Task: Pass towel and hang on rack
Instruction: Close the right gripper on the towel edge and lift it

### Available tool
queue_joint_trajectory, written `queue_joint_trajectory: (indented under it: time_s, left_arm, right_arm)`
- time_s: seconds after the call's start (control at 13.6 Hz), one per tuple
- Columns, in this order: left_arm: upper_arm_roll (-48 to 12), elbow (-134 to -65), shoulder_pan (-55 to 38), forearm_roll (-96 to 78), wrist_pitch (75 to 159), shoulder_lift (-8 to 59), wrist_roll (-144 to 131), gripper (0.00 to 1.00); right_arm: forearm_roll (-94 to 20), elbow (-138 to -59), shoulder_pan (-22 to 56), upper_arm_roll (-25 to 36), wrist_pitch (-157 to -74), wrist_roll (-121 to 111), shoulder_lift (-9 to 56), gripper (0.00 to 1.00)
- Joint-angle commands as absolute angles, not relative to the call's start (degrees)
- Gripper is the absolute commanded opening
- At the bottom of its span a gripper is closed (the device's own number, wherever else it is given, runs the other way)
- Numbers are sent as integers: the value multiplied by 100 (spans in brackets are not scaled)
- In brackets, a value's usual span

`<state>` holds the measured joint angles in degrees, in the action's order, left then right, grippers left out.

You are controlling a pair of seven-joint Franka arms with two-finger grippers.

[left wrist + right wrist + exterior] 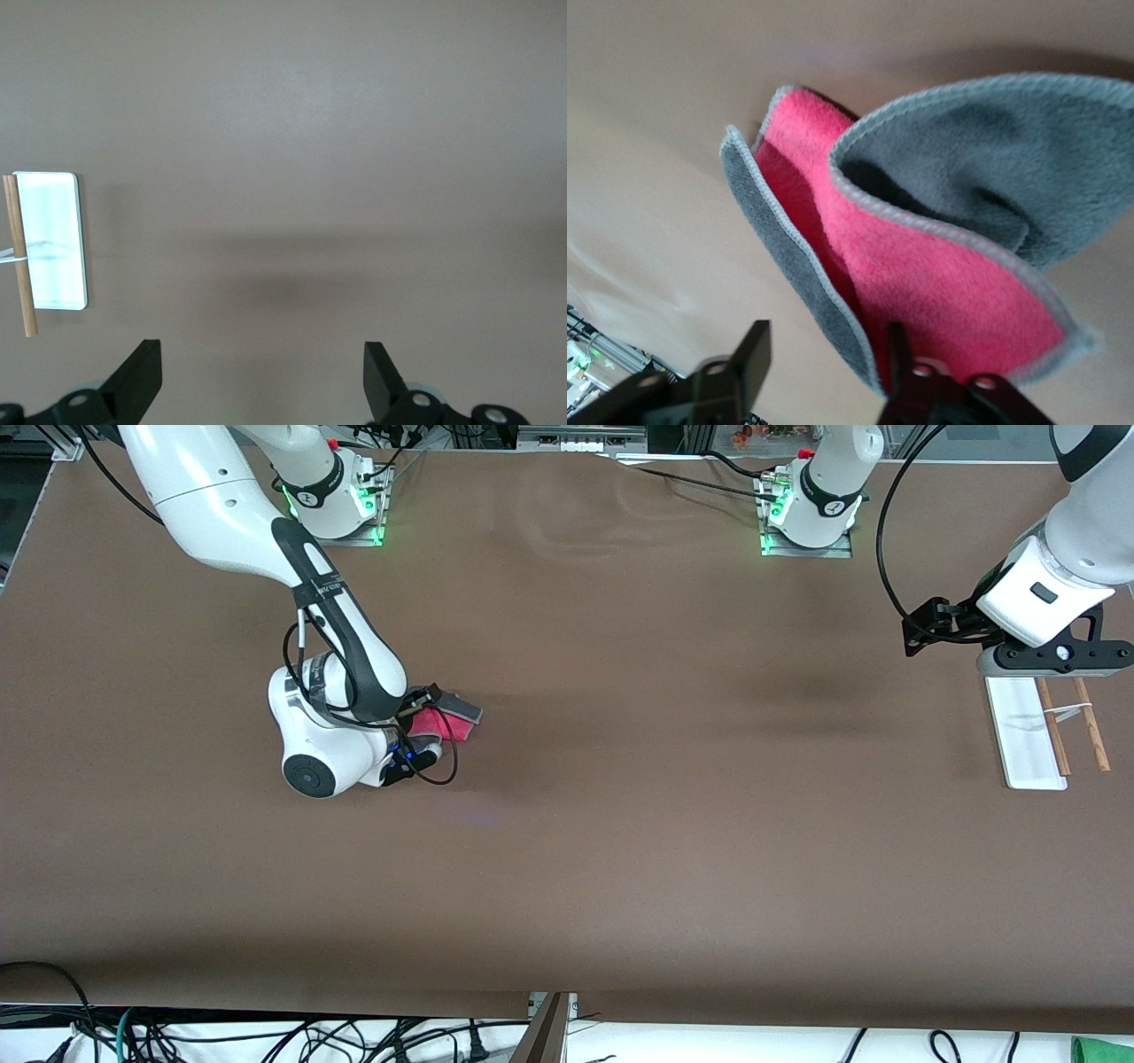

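The towel (446, 718) lies crumpled on the brown table toward the right arm's end, pink-red and dark grey with a light hem. In the right wrist view the towel (939, 257) is folded up, pink inside. My right gripper (420, 735) is low at the towel. Its fingers (824, 341) stand open, and the towel's grey hemmed edge lies between them against one finger. The rack (1028, 731) has a white base and two brown rods, and it lies at the left arm's end. My left gripper (1045, 666) hangs open and empty over the table by the rack (51, 239); its fingers (261, 354) are wide apart.
Both arm bases (341, 496) stand on the table's edge farthest from the front camera. A black cable (434, 766) loops from the right wrist beside the towel. Bare brown table (709, 779) stretches between towel and rack.
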<state>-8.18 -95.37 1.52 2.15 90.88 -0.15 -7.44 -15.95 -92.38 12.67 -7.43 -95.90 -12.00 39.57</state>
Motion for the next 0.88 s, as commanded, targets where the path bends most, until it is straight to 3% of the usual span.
queue_joint_trajectory:
  time_s: [0.0, 0.59, 0.81]
  left_arm:
    - [-844, -9448, 176, 211, 9026, 9, -721, 100]
    - [-844, -9439, 176, 202, 9026, 9, -712, 100]
    - [-861, -9431, 150, 185, 9026, 18, -712, 100]
  right_arm:
    - [-1723, -9334, 1274, -738, -9519, -1327, 3955, 0]
    - [-1723, -9255, 1292, -799, -9510, -1257, 3991, 0]
    - [-1723, -8476, 1301, -1080, -9073, -1239, 3955, 0]
